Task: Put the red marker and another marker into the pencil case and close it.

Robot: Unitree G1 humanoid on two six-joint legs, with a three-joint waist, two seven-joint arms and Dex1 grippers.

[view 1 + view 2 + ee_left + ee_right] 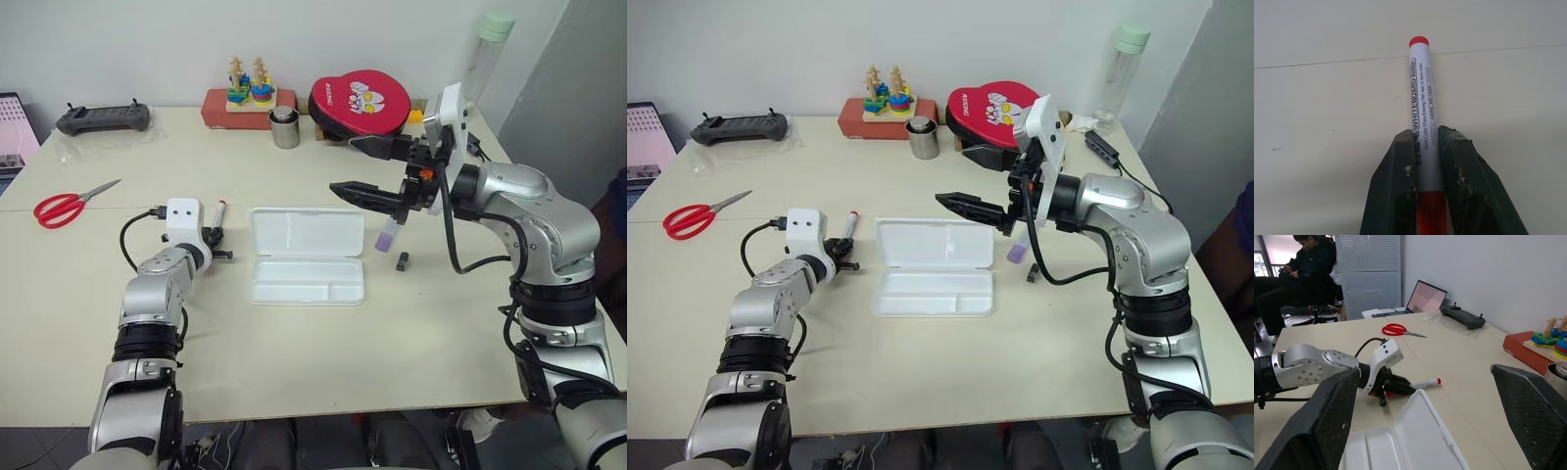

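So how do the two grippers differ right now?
The left gripper is shut on the red marker, low at the table; the right gripper is open, empty and raised beyond the pencil case. Both have two black fingers.

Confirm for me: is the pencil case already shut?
No: the pencil case lies open on the table, lid folded back and tray bare, while the left gripper is shut on the red marker beside it.

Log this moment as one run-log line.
left gripper: shut on red marker | right gripper: open, raised | pencil case: open, empty | lilac marker: on table
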